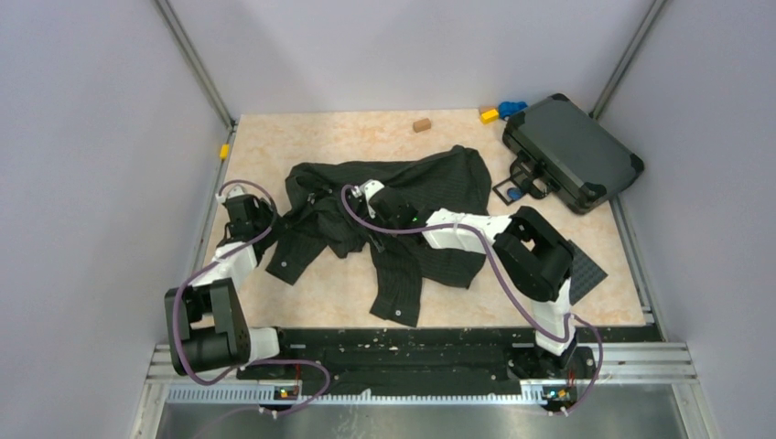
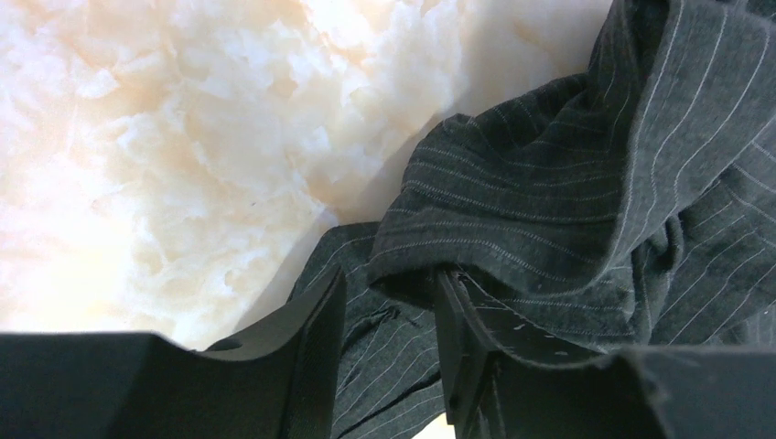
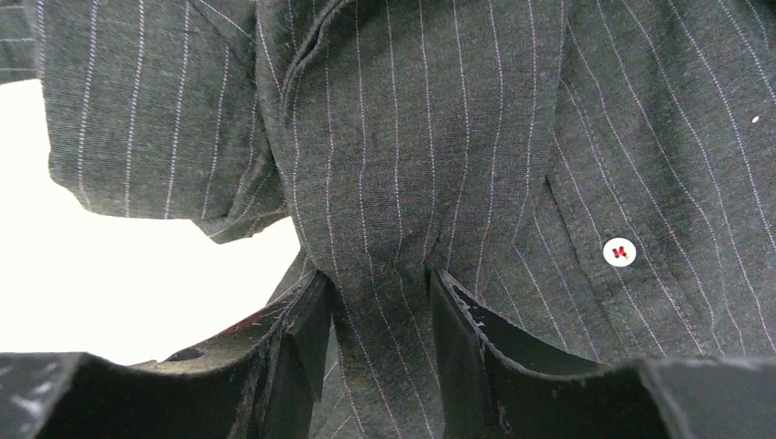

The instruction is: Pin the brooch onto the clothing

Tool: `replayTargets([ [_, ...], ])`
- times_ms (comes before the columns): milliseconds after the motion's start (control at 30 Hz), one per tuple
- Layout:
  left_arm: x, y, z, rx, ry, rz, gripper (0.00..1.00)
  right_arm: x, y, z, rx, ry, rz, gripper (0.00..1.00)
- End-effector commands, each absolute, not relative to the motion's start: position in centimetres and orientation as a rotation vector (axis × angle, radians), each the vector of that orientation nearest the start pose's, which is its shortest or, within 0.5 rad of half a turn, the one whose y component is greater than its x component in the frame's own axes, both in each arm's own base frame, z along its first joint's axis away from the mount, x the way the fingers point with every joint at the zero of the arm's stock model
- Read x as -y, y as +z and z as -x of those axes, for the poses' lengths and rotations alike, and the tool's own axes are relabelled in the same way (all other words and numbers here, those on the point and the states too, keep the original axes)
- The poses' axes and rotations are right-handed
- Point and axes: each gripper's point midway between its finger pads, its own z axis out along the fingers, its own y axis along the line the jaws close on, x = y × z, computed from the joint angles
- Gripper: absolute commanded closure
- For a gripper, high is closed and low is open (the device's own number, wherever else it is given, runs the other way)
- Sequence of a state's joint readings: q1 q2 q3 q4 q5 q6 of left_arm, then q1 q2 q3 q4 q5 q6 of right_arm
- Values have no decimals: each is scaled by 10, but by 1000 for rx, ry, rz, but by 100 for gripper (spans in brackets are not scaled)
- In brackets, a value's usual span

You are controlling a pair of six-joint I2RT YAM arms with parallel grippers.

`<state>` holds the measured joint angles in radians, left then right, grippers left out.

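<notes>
Pale marbled table (image 1: pixel 311 137), peach and cream, boxed in by plain lilac-grey walls (image 1: pixel 91 137) with metal posts (image 1: pixel 192 59) running up the corners; a black rail (image 1: pixel 421 370) carries both arm bases along the near edge. The shirt (image 1: pixel 448 174) lies crumpled in the middle of the table, pinstripes every which way, one sleeve trailing toward the near edge. At the far right sits a dark hard case (image 1: pixel 572 151); behind it a yellow block (image 1: pixel 490 115) and a blue block (image 1: pixel 513 108); a brown block (image 1: pixel 421 124) sits alone near the far edge. The brooch (image 1: pixel 518 193) is only a tiny blue speck just beside the case's left side, apart from the shirt and from both arms. Right gripper (image 3: pixel 377 283) is closing on a ridge of shirt cloth between its fingers; a white button (image 3: pixel 620 251) with red thread lies off to one side. Left gripper (image 2: pixel 389 279) is at the shirt's left edge, a fold draped over one finger (image 2: pixel 458 347); whether it's actually pinching, can't tell.
</notes>
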<state>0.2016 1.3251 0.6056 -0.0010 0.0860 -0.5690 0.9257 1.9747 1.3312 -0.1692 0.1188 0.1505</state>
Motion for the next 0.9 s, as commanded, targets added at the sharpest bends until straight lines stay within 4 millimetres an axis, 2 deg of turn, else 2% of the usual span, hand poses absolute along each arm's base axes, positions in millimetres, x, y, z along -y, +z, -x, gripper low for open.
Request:
replayTargets([
  [0,-34,87,-371,-2094,-330,755,59,-403,66,-317,-2203,384,846,68],
  [100,-28,88,-378,-2105,-370,720,68,-402,69,-318,-2202,387,834,89],
  [167,-25,88,-383,-2110,-394,688,80,-401,77,-319,-2196,386,818,100],
  [233,-26,89,-387,-2117,-393,680,100,-400,88,-320,-2182,381,798,100],
  [333,-30,106,-395,-2089,-375,670,100,-389,112,-332,-2159,329,743,100],
  [433,-38,134,-405,-2017,-343,655,100,-370,136,-352,-2147,307,664,100],
  [667,-60,184,-436,-1893,-294,700,100,-309,182,-424,-2112,283,439,100],
  [767,-71,198,-450,-1856,-290,726,100,-282,209,-464,-2054,247,339,100],
  [867,-86,204,-463,-1836,-278,757,100,-246,236,-514,-1984,191,215,100],
])
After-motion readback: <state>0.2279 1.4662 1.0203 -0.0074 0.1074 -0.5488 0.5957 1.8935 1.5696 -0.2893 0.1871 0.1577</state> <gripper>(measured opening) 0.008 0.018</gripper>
